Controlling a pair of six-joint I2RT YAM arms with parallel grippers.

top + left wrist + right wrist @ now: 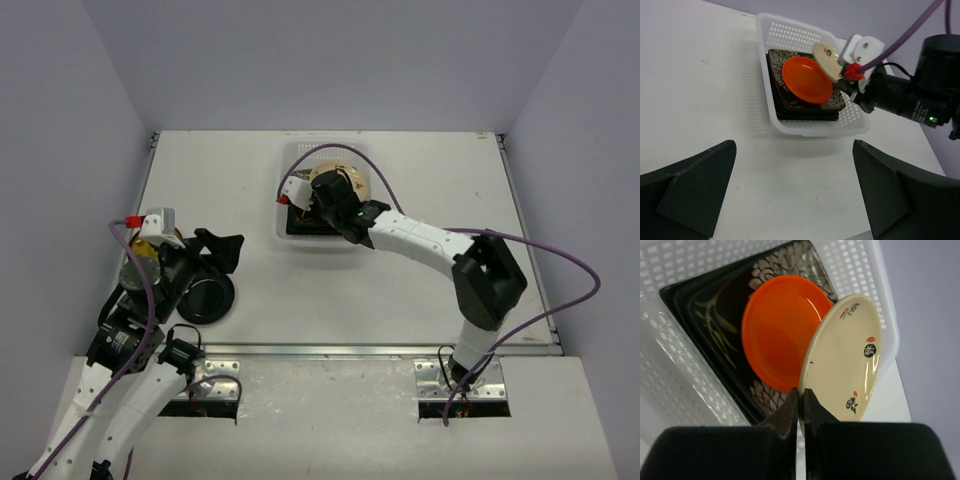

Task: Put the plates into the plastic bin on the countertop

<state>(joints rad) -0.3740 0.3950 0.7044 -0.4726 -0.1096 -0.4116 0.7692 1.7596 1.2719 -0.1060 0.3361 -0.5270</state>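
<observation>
The plastic bin (300,150) stands at the back middle of the countertop (430,170). It holds a stack of square dark plates (832,105) with an orange round plate (806,80) on top. My right gripper (801,400) is shut on the rim of a beige round plate (845,357) and holds it on edge, tilted, over the bin beside the orange plate (777,330). In the top view, my right gripper (318,200) and the beige plate (358,180) are above the bin. My left gripper (222,262) is open and empty, high over the countertop, facing the bin (790,127).
A black round plate (205,298) lies on the countertop at the front left, just beside my left gripper. A yellowish patterned plate (146,248) shows partly under my left arm. The metal rail (330,350) runs along the front edge.
</observation>
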